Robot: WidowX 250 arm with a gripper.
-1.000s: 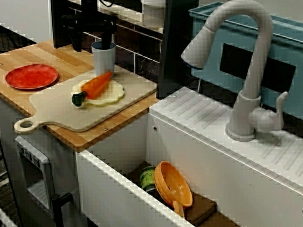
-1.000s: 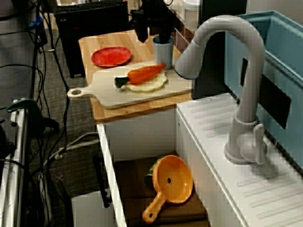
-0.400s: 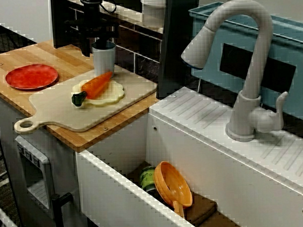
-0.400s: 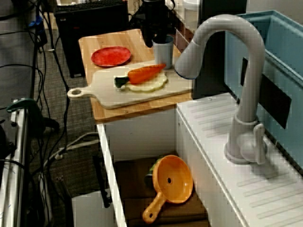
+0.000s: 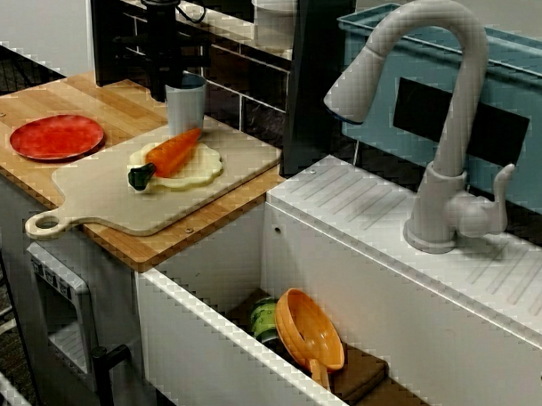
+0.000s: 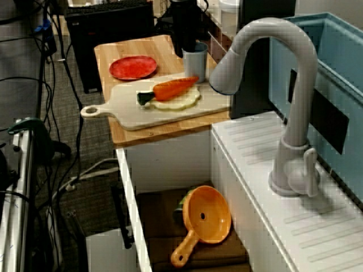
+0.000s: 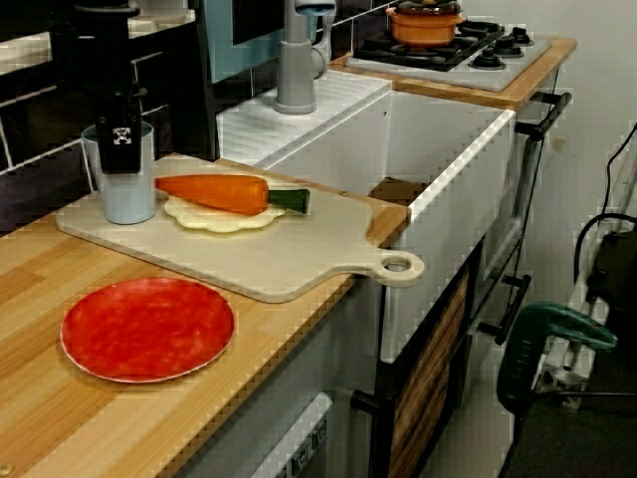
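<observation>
Your tool (image 7: 120, 149) stands upright at the left rim of the grey cup (image 7: 134, 199), touching it; its jaws are closing. Cup upright on cutting board (image 7: 249, 261), far corner; carrot (image 7: 214, 192) just beside.

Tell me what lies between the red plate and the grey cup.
No object: from the red plate a strip of bare counter, then cutting board up to the grey cup, clearest in the low counter view.
</observation>
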